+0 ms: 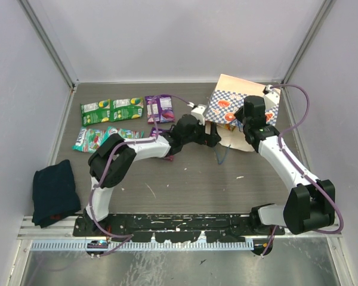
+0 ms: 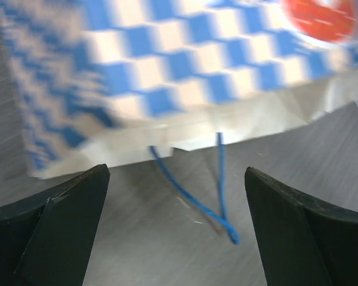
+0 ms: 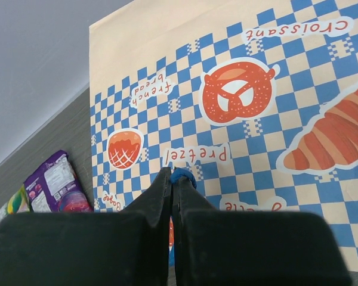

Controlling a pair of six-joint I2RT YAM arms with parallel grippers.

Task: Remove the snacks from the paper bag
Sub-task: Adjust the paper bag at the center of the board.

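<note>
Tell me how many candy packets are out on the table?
6. Far row: left green packet, right green packet, purple packet. Nearer row: teal packet, second teal packet and second purple packet partly under the left arm. More may hide there or inside the paper bag.

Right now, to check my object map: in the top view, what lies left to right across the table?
dark blue cloth → green packets → purple packets → paper bag. The teal packets overlap the green ones, so they are left out.
</note>
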